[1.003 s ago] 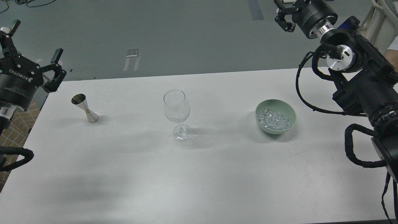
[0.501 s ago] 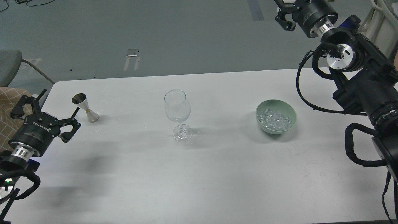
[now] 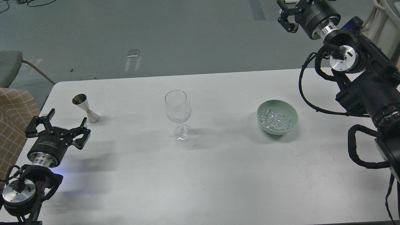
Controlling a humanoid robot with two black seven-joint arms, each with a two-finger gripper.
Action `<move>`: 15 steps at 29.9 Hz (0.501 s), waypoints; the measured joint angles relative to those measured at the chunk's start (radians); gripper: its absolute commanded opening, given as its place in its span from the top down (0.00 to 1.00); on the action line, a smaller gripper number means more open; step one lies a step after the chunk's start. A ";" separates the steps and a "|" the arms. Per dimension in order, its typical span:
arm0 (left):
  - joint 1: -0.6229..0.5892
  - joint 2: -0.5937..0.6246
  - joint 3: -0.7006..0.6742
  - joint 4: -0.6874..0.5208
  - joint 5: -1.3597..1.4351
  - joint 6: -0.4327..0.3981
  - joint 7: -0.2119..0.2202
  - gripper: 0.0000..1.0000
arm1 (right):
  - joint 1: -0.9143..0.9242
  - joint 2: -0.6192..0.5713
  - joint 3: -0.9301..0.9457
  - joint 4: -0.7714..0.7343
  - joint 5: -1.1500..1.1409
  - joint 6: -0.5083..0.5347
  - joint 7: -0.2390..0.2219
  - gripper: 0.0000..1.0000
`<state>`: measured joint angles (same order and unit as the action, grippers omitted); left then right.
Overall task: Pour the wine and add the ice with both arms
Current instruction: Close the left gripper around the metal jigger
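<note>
Head view, left tool open near jigger, right tool state unclear

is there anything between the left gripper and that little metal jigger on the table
Nothing visible. The left gripper sits open just in front of the steel jigger, with only bare white table between them. The wine glass stands well off to the right.

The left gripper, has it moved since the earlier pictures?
Yes. The left gripper has come down and rightward, now open just below the jigger on the table.
</note>
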<state>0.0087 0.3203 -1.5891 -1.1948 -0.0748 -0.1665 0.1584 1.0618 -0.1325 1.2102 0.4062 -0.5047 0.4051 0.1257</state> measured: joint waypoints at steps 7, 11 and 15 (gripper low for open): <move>-0.047 -0.021 0.016 0.052 0.019 0.093 0.005 0.19 | 0.000 -0.004 0.000 0.000 0.000 -0.001 0.000 0.00; -0.086 -0.020 0.021 0.036 0.019 0.276 0.044 0.15 | -0.003 -0.004 0.000 0.000 0.000 -0.008 0.000 0.00; -0.127 -0.019 0.021 0.038 0.017 0.394 0.051 0.15 | -0.003 0.000 0.000 0.002 0.000 -0.015 0.001 0.00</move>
<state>-0.1182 0.3014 -1.5680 -1.1568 -0.0574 0.2277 0.2096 1.0584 -0.1320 1.2102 0.4078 -0.5048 0.3901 0.1263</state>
